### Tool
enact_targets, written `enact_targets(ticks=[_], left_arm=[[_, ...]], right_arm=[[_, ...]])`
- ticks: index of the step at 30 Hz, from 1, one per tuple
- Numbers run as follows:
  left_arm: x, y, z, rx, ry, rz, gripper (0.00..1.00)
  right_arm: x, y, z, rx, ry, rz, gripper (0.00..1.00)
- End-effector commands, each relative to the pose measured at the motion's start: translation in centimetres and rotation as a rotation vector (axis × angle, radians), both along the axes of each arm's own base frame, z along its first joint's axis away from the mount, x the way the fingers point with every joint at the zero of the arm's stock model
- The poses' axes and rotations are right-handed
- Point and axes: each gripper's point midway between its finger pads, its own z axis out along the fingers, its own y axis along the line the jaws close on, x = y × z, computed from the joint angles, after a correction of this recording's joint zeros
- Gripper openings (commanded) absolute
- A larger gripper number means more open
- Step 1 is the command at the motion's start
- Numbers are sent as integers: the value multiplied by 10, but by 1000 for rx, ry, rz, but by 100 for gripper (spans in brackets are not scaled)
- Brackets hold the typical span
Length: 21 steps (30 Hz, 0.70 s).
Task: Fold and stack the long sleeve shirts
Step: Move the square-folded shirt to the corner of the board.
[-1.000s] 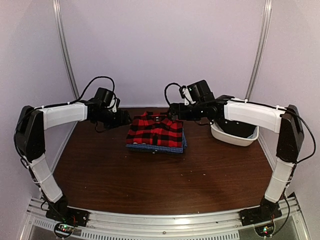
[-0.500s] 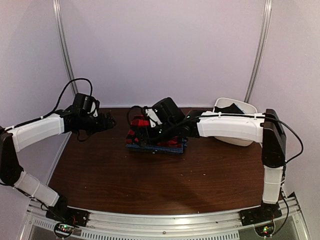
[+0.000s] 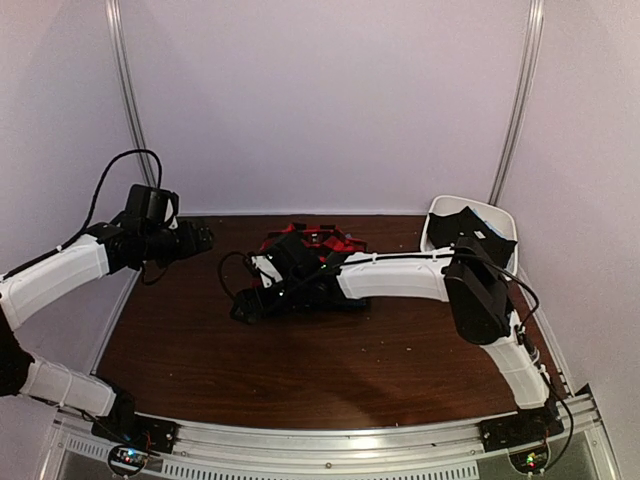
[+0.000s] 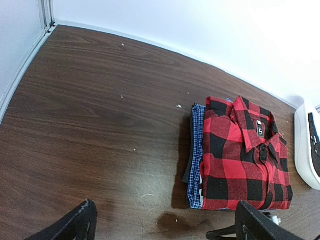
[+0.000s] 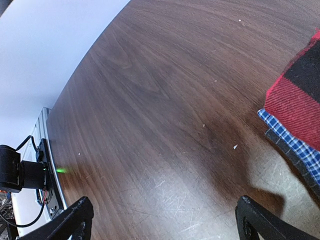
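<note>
here, plaid shirt (image 4: 245, 160) laid atop blue shirt (image 4: 196, 150) near far edge, stacking seemingly done; left gripper (image 4: 166, 214) and right gripper (image 5: 165, 211) parted, empty.

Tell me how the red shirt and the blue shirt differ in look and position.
The red shirt has large red-and-black squares; the blue shirt has a fine check. The red shirt lies on top, its collar showing; the blue shirt lies beneath, with only its edge showing. Both are folded and form one stack on the table.
</note>
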Motion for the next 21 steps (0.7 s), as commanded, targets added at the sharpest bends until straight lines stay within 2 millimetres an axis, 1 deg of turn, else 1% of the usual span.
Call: enact_targets(ticks=[1,5,6,8,12,15,17,21], left_arm=[[-2,7,8,6,-29,22,98],[-1,5,8,2,-29,14,98],[-1,5,8,-1,-30,13,98],[0,4,8,-3,-28,11,98],[-1,4,8,1,-27,9,98],[-1,4,8,4,-26,6,98],[-1,4,8,5,-27,5,98],[0,3,9,2,-26,1,98]], right_arm=[[8,20,6,88,2,-6,100],[22,27,-6,106,7,-39,100],[26,27,-13,110,19,-53,100],[34,28,-16,134,30,-76,100],[51,24,-27,144,41,-120,100],[62,16,-35,128,44,-143,100],[70,7,-42,112,48,-162,100],[87,-10,-50,100,54,-191,100]])
